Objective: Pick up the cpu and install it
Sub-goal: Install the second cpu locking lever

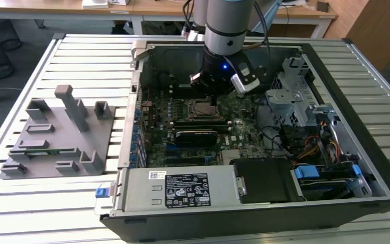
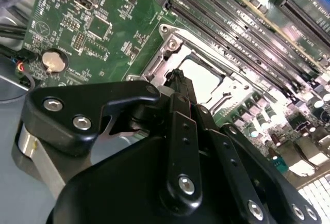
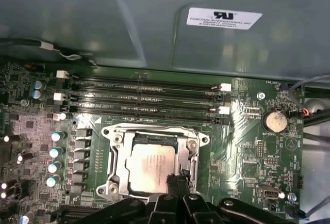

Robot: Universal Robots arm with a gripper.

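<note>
- Cpu (image 3: 150,168) seated flat inside socket frame (image 3: 114,158) on motherboard (image 3: 247,146); dull silver top facing up, also visible in second wrist view (image 2: 202,78).
- Gripper (image 3: 175,180) positioned directly over one edge of cpu, black fingertips drawn close together at the chip's rim in both wrist views (image 2: 175,77); contact with cpu cannot be confirmed, nothing seen pinched between the tips.
- Arm (image 1: 225,30) reaching down into open computer case (image 1: 357,127) in exterior view, gripper (image 1: 208,99) low over the socket area.
- 4 empty memory slots (image 3: 144,100) running alongside socket frame, between it and the case wall.
- Coin cell battery (image 3: 274,121) on motherboard, well apart from the socket; seen also in second wrist view (image 2: 53,61).
- Row of capacitors (image 3: 55,152) beside socket frame, on the side away from the battery.
- White label (image 3: 224,17) on grey case wall.
- Computer case lying on its side on slatted metal counter (image 1: 79,61).
- Grey parts fixture (image 1: 56,134) on counter at the exterior view's left, apart from the case; narrow green memory stick (image 1: 49,151) lying in it.
- Drive cage (image 1: 296,96) and power supply (image 1: 174,188) inside the case.
</note>
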